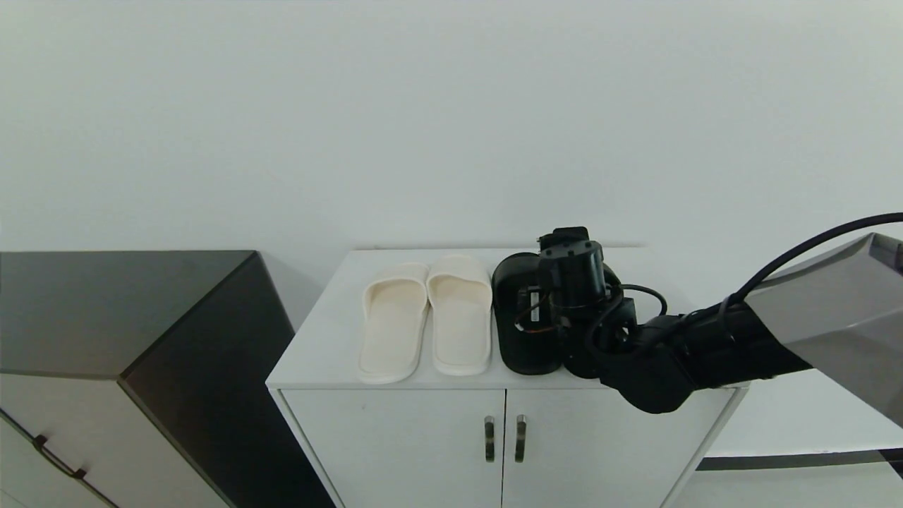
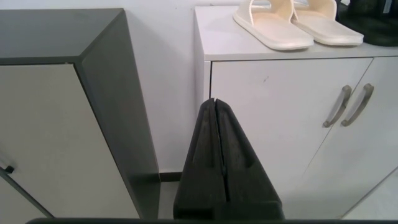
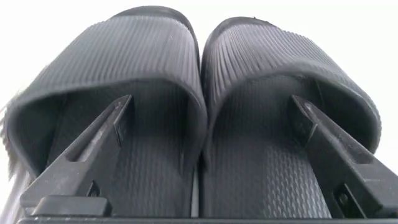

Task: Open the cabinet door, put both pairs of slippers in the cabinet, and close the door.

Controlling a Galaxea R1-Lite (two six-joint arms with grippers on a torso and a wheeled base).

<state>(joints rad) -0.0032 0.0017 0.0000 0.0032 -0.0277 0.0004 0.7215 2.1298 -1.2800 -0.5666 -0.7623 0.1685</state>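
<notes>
A pair of black slippers (image 1: 518, 324) lies side by side on top of the white cabinet (image 1: 395, 437), right of a pair of cream slippers (image 1: 423, 317). Both cabinet doors are shut, their two handles (image 1: 504, 437) meeting at the middle. My right gripper (image 3: 211, 106) is open over the black slippers (image 3: 199, 81), one finger (image 3: 106, 134) inside each slipper under its strap, the adjoining inner sides between them. My left gripper (image 2: 215, 106) is shut on nothing, held low in front of the cabinet's left corner (image 2: 208, 93). The cream slippers (image 2: 292, 22) show above it.
A dark-topped cabinet (image 1: 106, 310) with pale drawers stands close on the left, leaving a narrow gap to the white cabinet. A white wall rises right behind both. The right arm (image 1: 677, 353) crosses the cabinet top's front right corner.
</notes>
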